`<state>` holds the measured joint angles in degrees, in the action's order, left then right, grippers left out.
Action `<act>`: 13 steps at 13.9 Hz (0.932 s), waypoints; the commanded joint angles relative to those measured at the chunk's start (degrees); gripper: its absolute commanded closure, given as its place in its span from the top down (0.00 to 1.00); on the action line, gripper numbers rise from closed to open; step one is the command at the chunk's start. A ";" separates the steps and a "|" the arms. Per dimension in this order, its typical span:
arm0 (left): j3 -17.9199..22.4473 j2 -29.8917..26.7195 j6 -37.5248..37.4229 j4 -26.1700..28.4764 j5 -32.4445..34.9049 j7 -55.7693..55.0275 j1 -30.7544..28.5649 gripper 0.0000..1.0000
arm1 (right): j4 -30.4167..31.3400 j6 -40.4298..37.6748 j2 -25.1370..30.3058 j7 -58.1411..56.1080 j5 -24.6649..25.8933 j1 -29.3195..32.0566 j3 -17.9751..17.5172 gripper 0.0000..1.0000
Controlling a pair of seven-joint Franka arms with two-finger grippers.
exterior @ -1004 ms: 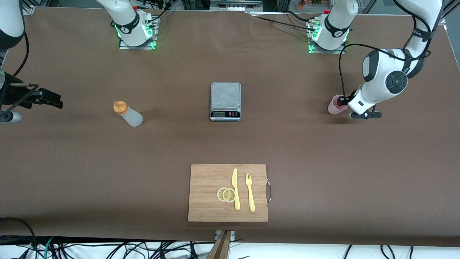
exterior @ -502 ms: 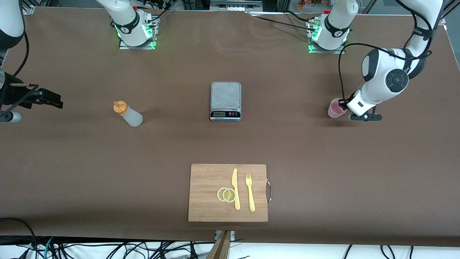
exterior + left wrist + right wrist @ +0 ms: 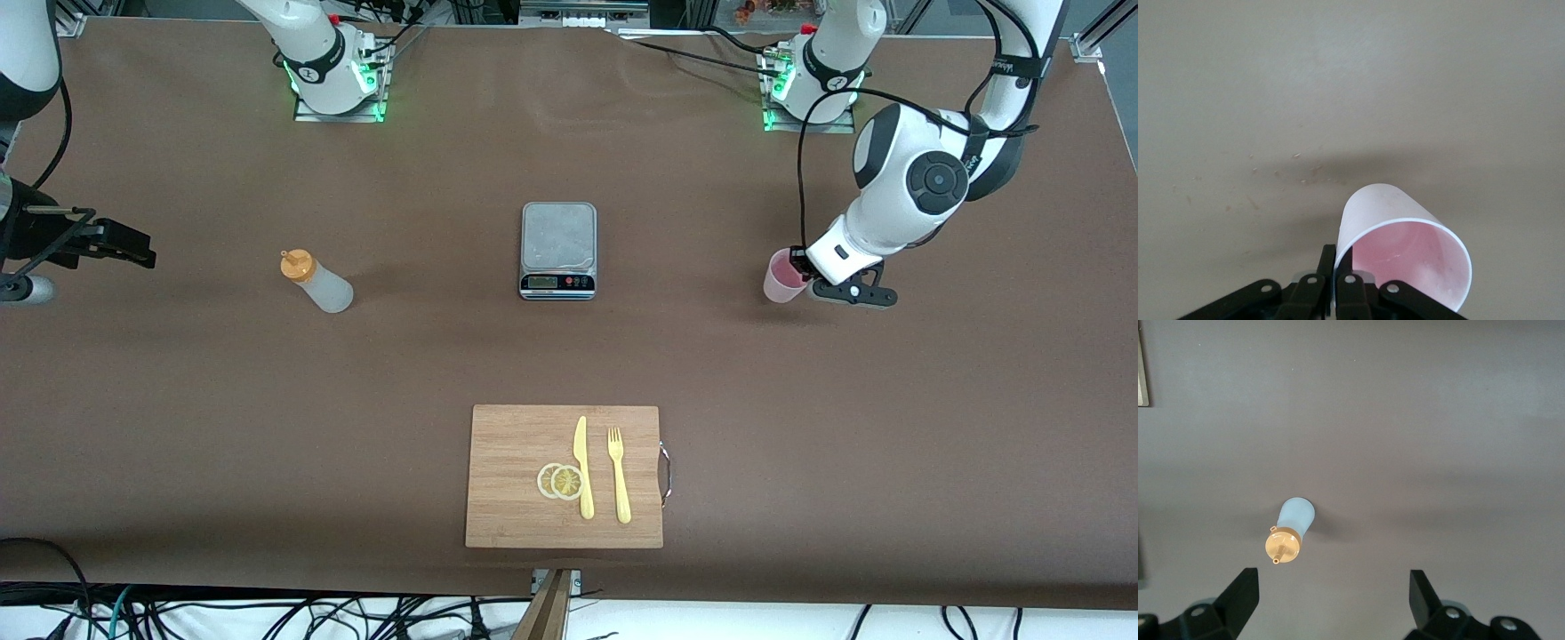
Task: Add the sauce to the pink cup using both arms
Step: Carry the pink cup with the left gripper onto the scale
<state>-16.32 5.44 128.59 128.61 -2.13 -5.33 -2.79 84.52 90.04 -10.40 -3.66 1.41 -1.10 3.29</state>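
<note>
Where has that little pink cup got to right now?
The pale pink translucent plastic cup is pinched by its rim in the left gripper, toward the left arm's end of the table, well away from the silver kitchen scale.

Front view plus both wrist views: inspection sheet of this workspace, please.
Surface: brown table mat, no spills seen.
Job's things: sauce bottle standing untouched toward the right arm's end; pink cup pinched at its rim.
Clutter: kitchen scale mid-table; cutting board nearer the camera with lemon slices, knife, fork.
Grippers: left claw shut on cup wall; right claw open, waiting above the bottle.
Cables: black leads on the left arm.
Surroundings: cable tangle below the table edge.
</note>
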 commanded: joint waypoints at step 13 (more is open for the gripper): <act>-3.72 17.82 -5.01 -24.00 -9.13 -43.25 29.05 0.00 | -1.73 -0.31 -0.85 0.23 0.79 0.04 -0.04 1.00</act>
<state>-20.84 17.57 123.98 110.39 -10.50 -43.20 22.15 84.31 90.07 -10.57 -3.66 1.41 -1.10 3.29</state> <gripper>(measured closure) 0.965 0.000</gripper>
